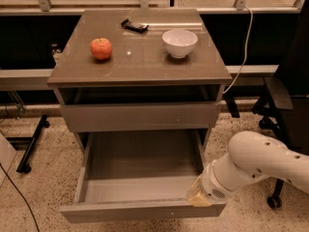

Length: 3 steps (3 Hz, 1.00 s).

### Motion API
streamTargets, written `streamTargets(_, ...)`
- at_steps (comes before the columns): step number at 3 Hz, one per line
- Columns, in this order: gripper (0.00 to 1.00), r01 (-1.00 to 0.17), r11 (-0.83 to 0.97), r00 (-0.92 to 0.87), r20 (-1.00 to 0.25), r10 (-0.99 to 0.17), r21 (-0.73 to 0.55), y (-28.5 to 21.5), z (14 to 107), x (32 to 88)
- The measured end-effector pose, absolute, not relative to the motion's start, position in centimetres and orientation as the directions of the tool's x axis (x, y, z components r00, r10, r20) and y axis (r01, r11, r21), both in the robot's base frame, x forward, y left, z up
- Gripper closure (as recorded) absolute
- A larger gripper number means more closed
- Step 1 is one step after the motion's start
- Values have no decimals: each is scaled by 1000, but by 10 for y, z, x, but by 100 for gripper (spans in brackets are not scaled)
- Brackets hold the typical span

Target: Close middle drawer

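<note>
The middle drawer [140,178] is pulled far out of the grey cabinet, and its plain grey inside shows. Its flat front panel [135,212] faces the camera at the bottom of the view, with a tiny pale dot right of centre. My gripper [197,196] is at the end of the white arm [256,163], which comes in from the right. Its pale tip sits at the drawer's front right corner, against the top edge of the front panel. The taller-fronted top drawer [140,116] above looks nearly shut.
On the cabinet top [140,66] are a red apple [101,48], a white bowl [179,42] and a small dark object [134,26]. A black office chair [285,100] stands at the right, and a black stand leg [31,144] is on the floor at the left.
</note>
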<state>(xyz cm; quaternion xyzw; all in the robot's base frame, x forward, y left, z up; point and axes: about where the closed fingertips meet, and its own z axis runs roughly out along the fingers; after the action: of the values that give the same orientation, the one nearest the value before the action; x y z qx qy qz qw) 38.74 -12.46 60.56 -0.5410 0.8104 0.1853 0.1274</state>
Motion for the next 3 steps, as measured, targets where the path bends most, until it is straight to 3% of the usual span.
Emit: streamTargets(3,100,-889,387,-458,-467,-757,244,-116,500,393)
